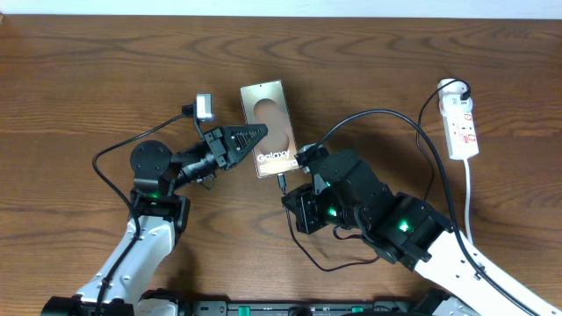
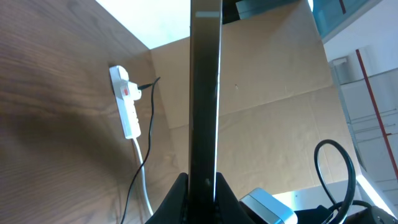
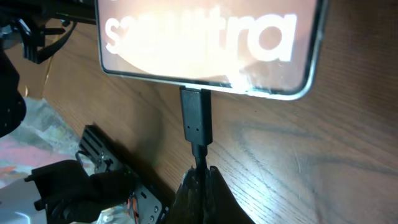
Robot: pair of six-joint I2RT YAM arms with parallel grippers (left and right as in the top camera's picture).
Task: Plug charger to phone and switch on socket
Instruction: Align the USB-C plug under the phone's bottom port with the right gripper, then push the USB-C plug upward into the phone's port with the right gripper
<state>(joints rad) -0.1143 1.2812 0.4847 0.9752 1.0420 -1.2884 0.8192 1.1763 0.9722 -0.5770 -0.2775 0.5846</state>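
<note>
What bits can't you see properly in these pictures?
Whether the socket is switched on: too small overhead and in the left wrist view.
How deep the charger sits in the phone: right wrist view, seen from above, along the plug.
Phone's face, left wrist view: seen edge-on.
Phone's top, right wrist view: cut off by the frame edge.

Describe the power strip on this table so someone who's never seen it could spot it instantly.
On the wooden table, look far right, past the phone in the middle. The power strip lies there: a short white bar with red markings, a thick white cord trailing from its near end.
</note>
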